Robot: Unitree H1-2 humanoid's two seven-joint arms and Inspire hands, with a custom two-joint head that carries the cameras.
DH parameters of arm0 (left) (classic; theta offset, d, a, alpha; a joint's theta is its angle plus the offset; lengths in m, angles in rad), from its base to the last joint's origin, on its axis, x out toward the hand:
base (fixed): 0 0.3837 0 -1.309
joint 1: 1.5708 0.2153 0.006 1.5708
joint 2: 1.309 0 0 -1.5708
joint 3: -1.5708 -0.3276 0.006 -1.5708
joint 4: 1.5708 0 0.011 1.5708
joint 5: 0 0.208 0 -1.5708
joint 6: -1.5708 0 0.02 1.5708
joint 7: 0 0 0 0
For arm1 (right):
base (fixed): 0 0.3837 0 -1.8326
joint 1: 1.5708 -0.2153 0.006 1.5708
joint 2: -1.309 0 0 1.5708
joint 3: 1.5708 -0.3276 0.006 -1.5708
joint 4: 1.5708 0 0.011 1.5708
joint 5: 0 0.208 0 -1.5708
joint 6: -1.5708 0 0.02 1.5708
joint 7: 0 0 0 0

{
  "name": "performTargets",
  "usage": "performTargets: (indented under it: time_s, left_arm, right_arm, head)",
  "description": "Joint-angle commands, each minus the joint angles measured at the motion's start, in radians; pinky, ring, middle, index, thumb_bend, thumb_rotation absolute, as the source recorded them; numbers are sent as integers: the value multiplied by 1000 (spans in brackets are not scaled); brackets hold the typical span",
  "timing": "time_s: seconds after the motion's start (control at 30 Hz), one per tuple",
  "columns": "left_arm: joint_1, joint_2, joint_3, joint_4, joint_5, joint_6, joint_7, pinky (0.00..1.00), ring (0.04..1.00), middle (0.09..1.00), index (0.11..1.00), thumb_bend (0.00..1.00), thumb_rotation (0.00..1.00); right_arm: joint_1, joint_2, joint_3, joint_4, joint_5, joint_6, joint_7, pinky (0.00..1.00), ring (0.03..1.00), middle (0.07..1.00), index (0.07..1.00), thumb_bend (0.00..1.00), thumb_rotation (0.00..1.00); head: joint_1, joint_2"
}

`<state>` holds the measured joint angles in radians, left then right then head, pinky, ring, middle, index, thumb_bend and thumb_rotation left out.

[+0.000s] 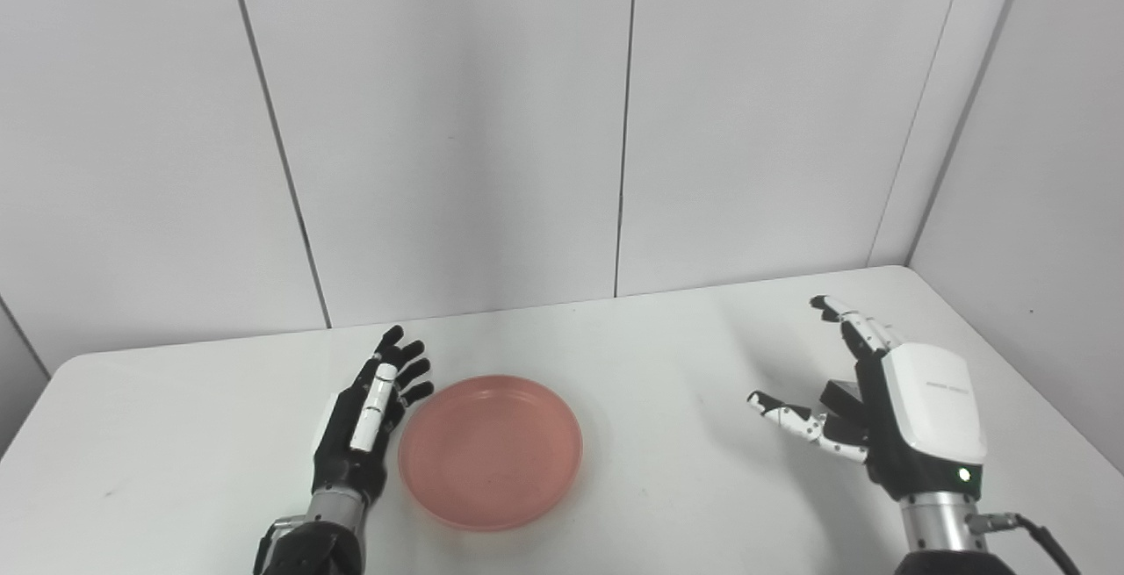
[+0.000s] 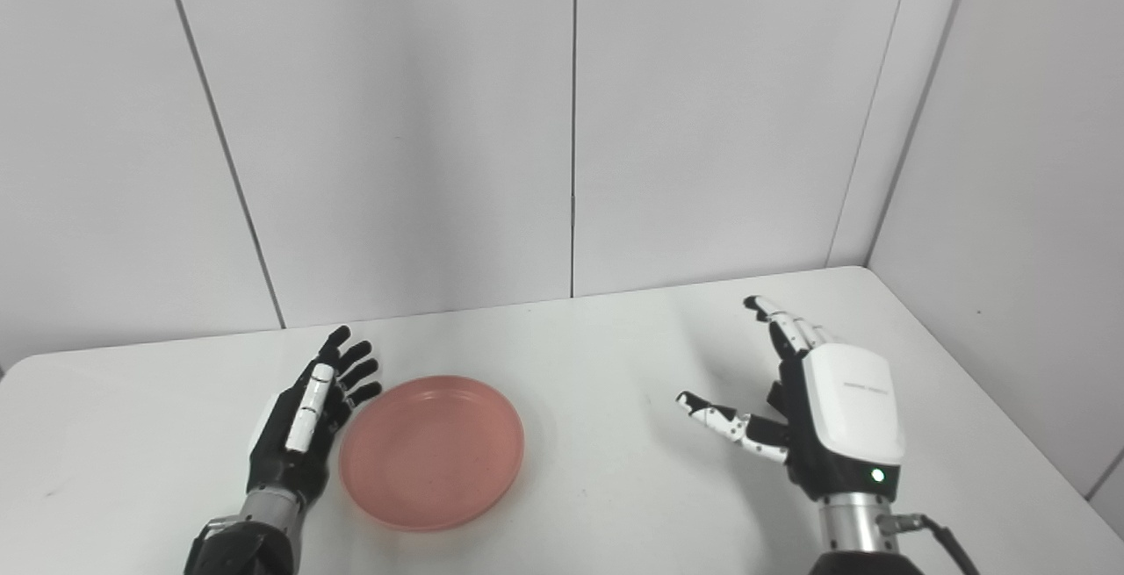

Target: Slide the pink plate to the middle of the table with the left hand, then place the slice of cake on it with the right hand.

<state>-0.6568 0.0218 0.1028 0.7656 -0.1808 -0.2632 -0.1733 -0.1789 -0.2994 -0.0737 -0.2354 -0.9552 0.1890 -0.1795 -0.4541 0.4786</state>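
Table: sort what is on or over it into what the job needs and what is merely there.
Belongs to the job:
pink plate
left hand, open beside the plate
right hand, open, holding nothing
slice of cake, mostly hidden behind the right hand

Merely there:
white table
wall panels

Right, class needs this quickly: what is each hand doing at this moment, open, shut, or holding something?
Left hand: open, holding nothing, fingers straight, beside the pink plate.
Right hand: open, fingers spread, holding nothing.
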Motion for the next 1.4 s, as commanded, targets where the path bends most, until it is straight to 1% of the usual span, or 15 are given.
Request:
performTargets:
  time_s: [0.0,0.13,0.2,0.3,0.4,0.53,0.7,0.9,0.97,1.03,1.13,1.2,1.27,1.37]
  left_arm:
    - [23,6,5,27,-13,-7,-10,786,861,873,912,715,773]
    - [25,1,5,21,-9,2,-4,780,860,876,913,714,773]
    - [25,0,5,19,-6,6,-1,777,856,871,899,716,771]
    - [24,-1,5,25,-8,4,-8,779,857,869,893,717,768]
    - [25,-1,3,24,-6,1,-7,772,855,864,895,709,772]
    - [30,-2,2,16,-4,10,-3,757,850,856,889,719,771]
    - [37,-1,4,2,-10,21,-10,777,855,860,898,718,767]
    - [43,2,1,-7,-8,26,-13,774,852,856,901,726,770]
    - [46,2,1,-12,-10,29,-16,770,848,853,900,723,768]
    - [49,3,1,-16,-9,30,-16,772,846,852,900,726,767]
    - [54,5,-3,-21,-5,29,-18,775,850,859,902,742,770]
    - [57,6,-6,-23,-2,28,-17,774,848,855,898,737,774]
    - [59,8,-9,-24,2,29,-13,767,845,853,892,727,778]
    - [63,9,-13,-29,0,29,-18,768,849,856,888,726,780]
  right_arm:
    - [-25,-57,-30,25,-15,4,-39,688,738,764,781,777,656]
    - [-32,-110,-50,78,-20,10,-44,664,733,764,777,786,660]
    - [-35,-129,-56,98,-18,15,-42,676,744,773,780,792,650]
    - [-46,-178,-61,156,-25,27,-33,686,738,767,772,799,629]
    - [-59,-220,-59,224,-36,40,-27,665,723,754,753,810,642]
    - [-76,-263,-40,336,-36,53,-31,677,722,762,754,812,666]
    - [-94,-285,-12,429,0,44,-50,696,711,746,747,836,647]
    - [-133,-297,33,529,33,42,-59,705,717,748,759,855,663]
    - [-147,-295,40,556,59,49,-40,652,696,746,758,851,659]
    - [-159,-293,48,574,86,56,-16,613,705,759,759,838,646]
    - [-169,-294,56,597,129,54,13,606,719,774,765,823,635]
    - [-174,-297,66,616,149,55,31,597,713,770,770,818,651]
    - [-178,-299,78,633,159,60,34,604,719,769,770,815,649]
    - [-178,-300,87,643,179,65,35,617,734,777,768,809,621]
  head:
    - [1,1]
    - [6,-2]
    - [6,-3]
    - [7,-4]
    - [9,-4]
    - [15,-6]
    - [17,-2]
    - [19,2]
    - [21,4]
    - [23,6]
    - [24,10]
    - [25,11]
    - [25,11]
    - [26,14]
